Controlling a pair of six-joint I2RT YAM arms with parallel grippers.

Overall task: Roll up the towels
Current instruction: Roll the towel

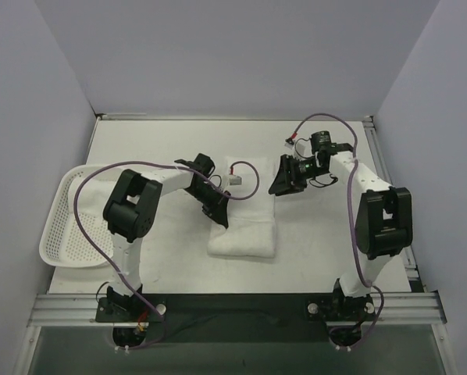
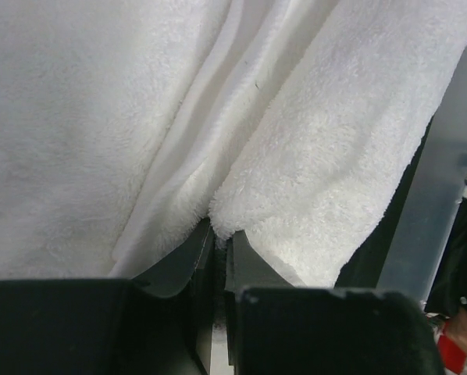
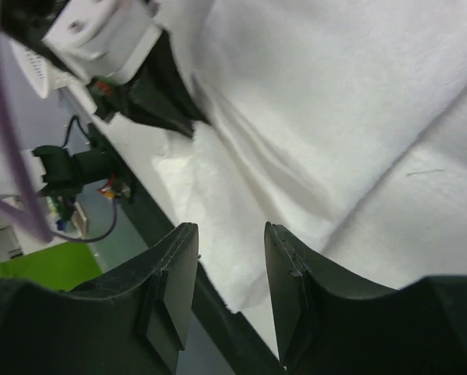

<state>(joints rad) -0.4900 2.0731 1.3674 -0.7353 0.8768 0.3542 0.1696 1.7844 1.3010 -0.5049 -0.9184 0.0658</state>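
Observation:
One white terry towel (image 1: 245, 234) lies folded in the middle of the table, and it fills the left wrist view (image 2: 335, 156) and the right wrist view (image 3: 335, 94). My left gripper (image 1: 218, 213) is at its left edge, shut on a raised fold of the cloth (image 2: 219, 232). My right gripper (image 1: 282, 186) hovers over the middle of the towel's right edge. Its jaws are open (image 3: 232, 234) with nothing between them, and the cloth lies beyond the fingertips. The left gripper (image 3: 151, 90) also shows on the towel at the upper left of the right wrist view.
A white perforated basket (image 1: 62, 226) sits at the table's left edge, beside the left arm. Grey walls close the table in on three sides. A dark rail (image 1: 241, 306) runs along the near edge by the arm bases.

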